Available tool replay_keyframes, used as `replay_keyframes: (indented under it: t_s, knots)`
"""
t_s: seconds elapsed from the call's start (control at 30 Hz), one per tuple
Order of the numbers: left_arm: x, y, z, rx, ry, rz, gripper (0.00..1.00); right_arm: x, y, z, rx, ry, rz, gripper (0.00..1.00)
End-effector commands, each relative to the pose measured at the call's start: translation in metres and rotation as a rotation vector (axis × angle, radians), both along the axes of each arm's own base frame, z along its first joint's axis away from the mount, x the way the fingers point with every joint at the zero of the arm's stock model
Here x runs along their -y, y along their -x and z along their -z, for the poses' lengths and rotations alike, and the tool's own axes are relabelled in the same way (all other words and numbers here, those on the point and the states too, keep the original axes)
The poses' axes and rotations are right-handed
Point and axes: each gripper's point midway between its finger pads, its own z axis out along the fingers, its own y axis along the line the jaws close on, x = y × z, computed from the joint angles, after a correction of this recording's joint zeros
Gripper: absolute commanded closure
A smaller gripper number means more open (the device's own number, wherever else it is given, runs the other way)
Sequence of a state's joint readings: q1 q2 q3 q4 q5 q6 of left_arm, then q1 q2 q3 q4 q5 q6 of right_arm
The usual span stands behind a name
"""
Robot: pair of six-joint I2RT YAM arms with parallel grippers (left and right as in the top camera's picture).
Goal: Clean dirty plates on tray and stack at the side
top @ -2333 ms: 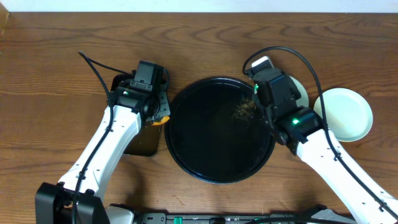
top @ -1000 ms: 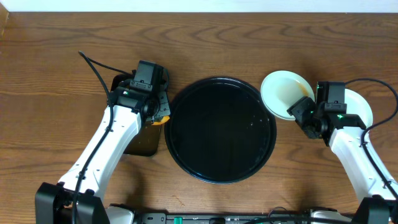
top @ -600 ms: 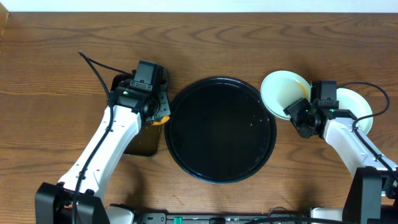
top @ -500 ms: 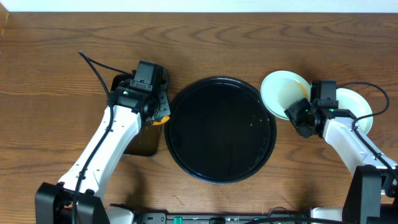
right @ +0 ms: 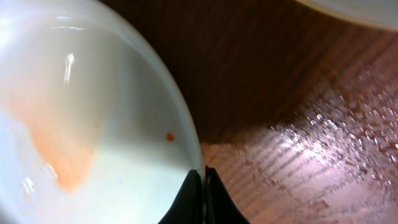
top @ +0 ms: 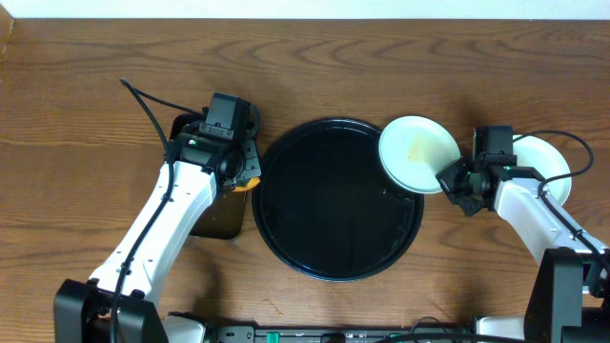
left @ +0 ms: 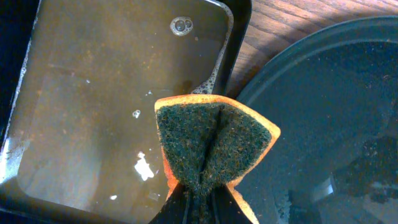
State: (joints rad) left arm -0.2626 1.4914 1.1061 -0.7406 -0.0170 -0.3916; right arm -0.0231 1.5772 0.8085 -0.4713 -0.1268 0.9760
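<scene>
My right gripper point(top: 448, 178) pinches the dirty plate point(top: 412, 152) tight by its rim, over the tray point(top: 286, 238) edge for scrubbing, I think. My left gripper point(top: 246, 174) squeezes the sponge point(left: 211, 143) tight, ready.

The overhead camera looks straight down on the whole brown wooden worktop point(top: 95, 76). The left wrist camera faces down, close behind the green-and-orange sponge point(left: 214, 146) in the left pincer point(left: 200, 202), sharing the large round glossy black tray point(left: 323, 112) with overhead. The right wrist camera sits very near the smeared pale round plate point(right: 81, 124), also visible overhead.
</scene>
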Motion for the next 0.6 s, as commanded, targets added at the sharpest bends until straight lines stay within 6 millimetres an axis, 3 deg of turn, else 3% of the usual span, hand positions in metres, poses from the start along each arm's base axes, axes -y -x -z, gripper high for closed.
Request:
replay_keyframes:
  t_s: [0.0, 0.17, 0.43, 0.57]
  knots:
    - [-0.002, 0.001, -0.001, 0.003, -0.002, 0.002, 0.92, -0.003, -0.006, -0.001, 0.044, 0.005, -0.107, 0.99]
    - [-0.002, 0.001, -0.001, 0.003, -0.002, 0.002, 0.92, -0.012, -0.026, -0.032, 0.208, 0.040, -0.299, 0.99]
    - [-0.002, 0.001, -0.001, 0.003, -0.002, 0.002, 0.92, -0.026, -0.031, -0.088, 0.418, 0.185, -0.561, 0.99]
    - [-0.002, 0.001, -0.001, 0.003, -0.002, 0.002, 0.92, -0.034, -0.032, -0.106, 0.470, 0.264, -0.648, 0.99]
